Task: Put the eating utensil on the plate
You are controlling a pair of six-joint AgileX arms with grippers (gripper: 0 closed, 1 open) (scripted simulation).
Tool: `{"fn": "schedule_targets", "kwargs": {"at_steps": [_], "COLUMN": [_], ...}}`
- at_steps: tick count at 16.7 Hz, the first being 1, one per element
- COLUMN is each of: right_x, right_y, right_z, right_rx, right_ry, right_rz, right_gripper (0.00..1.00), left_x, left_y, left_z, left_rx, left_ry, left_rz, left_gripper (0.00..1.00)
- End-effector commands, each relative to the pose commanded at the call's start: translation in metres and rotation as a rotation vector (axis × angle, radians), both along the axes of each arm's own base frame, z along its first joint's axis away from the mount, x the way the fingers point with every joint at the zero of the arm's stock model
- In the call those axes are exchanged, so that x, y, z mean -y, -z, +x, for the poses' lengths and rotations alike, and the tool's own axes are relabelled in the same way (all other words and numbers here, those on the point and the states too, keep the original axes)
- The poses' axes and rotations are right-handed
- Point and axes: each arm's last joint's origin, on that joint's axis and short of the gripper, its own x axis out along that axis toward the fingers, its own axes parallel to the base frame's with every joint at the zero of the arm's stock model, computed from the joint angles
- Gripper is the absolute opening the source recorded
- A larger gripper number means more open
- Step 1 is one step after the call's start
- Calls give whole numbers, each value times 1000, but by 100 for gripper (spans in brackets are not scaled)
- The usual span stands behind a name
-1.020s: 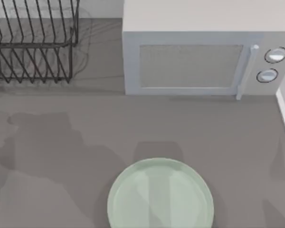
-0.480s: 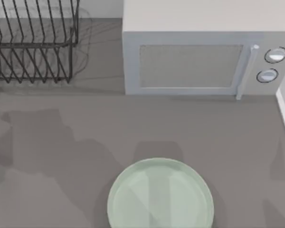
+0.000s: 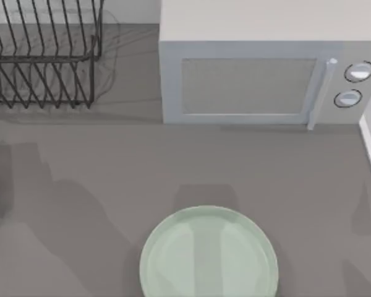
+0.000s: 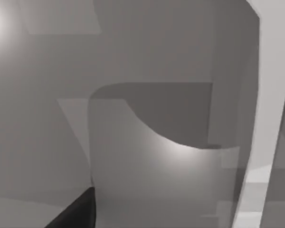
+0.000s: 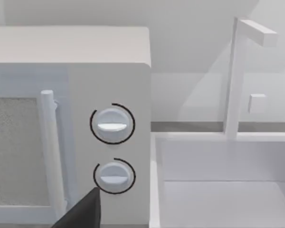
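pale mint-green plate (image 3: 209, 253) flat on the grey tabletop (image 3: 111, 167), at the near edge, in front of the white microwave (image 3: 260, 68). black wire rack (image 3: 43, 55) at far left. dark finger tip (image 4: 73, 213) low in the left wrist view, another (image 5: 80, 211) before the microwave dials; state of jaws: cannot tell. eating utensil's place: cannot tell.
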Motion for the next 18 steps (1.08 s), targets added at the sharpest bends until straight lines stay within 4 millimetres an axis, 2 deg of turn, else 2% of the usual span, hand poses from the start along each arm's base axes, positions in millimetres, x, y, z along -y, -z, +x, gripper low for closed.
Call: {"fn": "schedule_targets", "kwargs": {"at_steps": [2,5,18], "right_x": [0,0,0], "right_y": [0,0,0], "right_z": [0,0,0], "right_rx": [0,0,0], "right_ry": [0,0,0], "right_rz": [0,0,0], "right_gripper": [100,100,100], "left_x": [0,0,0], "left_y": [9,9,9], "left_z": [-2,-2,-2], "left_rx": [-5,-5,-5], "left_ry": [0,0,0], "left_rz": [-2,-2,-2], "left_gripper": [100,100,2]}}
